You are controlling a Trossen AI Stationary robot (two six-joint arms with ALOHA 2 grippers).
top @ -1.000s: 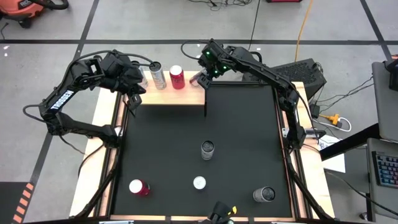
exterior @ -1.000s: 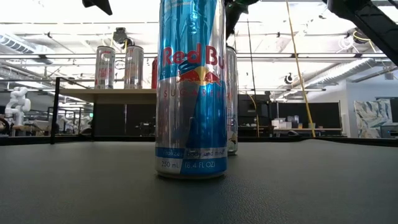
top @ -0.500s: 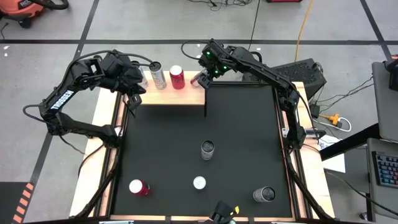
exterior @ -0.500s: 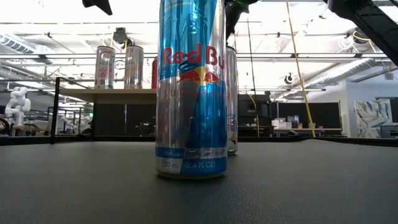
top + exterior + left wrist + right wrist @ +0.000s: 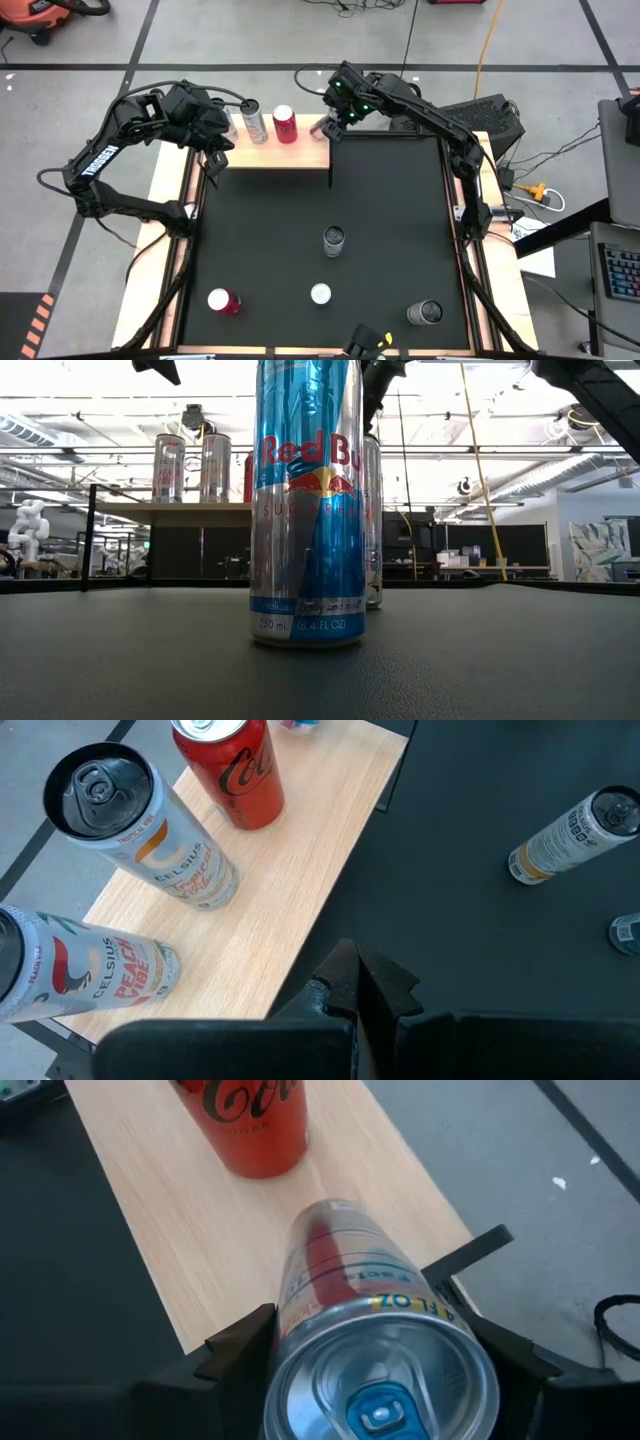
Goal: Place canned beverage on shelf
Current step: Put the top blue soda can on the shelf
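Note:
The shelf [image 5: 270, 152] is a light wooden top on thin dark legs at the table's far edge. It also shows in the low view [image 5: 170, 510]. Standing on it are a red cola can [image 5: 285, 123], a white Celsius can [image 5: 255, 121] and a second Celsius can [image 5: 70, 970]. My right gripper [image 5: 326, 128] is shut on a slim silver-and-blue can [image 5: 370, 1330] over the shelf's right end. Whether the can's base touches the wood, I cannot tell. My left gripper [image 5: 355, 990] is shut and empty over the shelf's left front edge. My right gripper pinches the slim can between its two fingers [image 5: 240, 1342], on opposite sides of the can's wall just below its top rim [image 5: 300, 1350]. The can is tilted, its tab end toward the wrist and its base [image 5: 335, 1215] over the shelf's right end, beside the red can.
Loose cans stand on the black mat: a silver one [image 5: 333, 240] mid-table, a blue Red Bull can [image 5: 305, 510] near the front, a red one [image 5: 222, 301] front left and a grey one [image 5: 425, 313] front right. The shelf's right front leg [image 5: 331, 175] stands below my right gripper.
My right gripper, still shut on the slim can, has shifted a little toward the table's right edge over the shelf's right end.

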